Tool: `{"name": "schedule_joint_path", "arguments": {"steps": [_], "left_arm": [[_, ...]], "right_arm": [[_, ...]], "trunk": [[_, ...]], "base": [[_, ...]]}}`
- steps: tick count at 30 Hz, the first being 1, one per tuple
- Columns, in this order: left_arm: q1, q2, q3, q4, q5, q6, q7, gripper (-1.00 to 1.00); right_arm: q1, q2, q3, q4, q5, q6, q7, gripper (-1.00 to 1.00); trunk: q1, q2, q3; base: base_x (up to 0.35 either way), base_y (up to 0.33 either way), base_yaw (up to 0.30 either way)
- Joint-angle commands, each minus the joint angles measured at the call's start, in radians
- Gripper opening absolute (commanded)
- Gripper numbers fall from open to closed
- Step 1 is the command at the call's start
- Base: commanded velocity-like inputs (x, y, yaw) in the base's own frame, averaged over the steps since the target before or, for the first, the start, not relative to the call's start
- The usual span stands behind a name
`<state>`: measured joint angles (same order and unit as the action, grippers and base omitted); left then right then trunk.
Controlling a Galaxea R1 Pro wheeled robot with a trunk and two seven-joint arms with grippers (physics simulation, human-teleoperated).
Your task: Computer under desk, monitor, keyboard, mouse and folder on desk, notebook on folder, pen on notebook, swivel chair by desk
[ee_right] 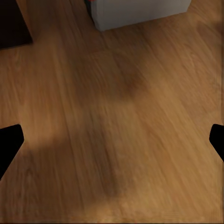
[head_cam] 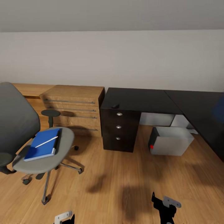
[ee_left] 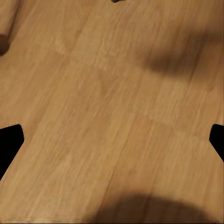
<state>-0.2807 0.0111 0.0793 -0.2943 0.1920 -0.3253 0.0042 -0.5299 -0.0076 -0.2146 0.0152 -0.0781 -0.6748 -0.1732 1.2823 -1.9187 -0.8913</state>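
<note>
Both end effectors, left (ee_left: 112,135) and right (ee_right: 112,135), released over wooden floor (head_cam: 124,186); blue folder (head_cam: 42,144) on swivel chair (head_cam: 46,155) at nine o'clock.

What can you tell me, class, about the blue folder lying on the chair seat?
The folder is a flat, bright blue rectangle that looks like stiff card or plastic. It lies flat on the grey seat of the chair, covering much of it and turned at an angle to the seat's edges. A thin dark notebook shows along its far side, and a slim white pen rests across its top. Neither hand touches it.
</note>
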Motion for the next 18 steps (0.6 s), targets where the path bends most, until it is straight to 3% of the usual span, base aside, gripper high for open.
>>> {"name": "schedule_joint_path", "arguments": {"steps": [1,10,18], "left_arm": [[0.0,0.0,0.0,0.001,0.003,-0.003,0.0,1.0],[0.0,0.0,0.0,0.0,0.003,-0.003,0.0,1.0],[0.0,0.0,0.0,0.001,0.003,-0.003,0.002,1.0]], "right_arm": [[-0.001,0.0,0.004,0.002,-0.008,-0.004,0.001,1.0],[-0.001,0.0,0.004,0.002,-0.008,-0.005,0.002,1.0],[-0.001,0.002,0.004,0.002,-0.008,-0.004,0.003,1.0]], "trunk": [[0.0,0.0,-0.001],[0.0,0.0,-0.001],[0.0,0.0,-0.001]], "base": [[-0.15,0.0,0.001],[-0.095,0.0,0.0],[-0.261,0.0,0.0]]}}
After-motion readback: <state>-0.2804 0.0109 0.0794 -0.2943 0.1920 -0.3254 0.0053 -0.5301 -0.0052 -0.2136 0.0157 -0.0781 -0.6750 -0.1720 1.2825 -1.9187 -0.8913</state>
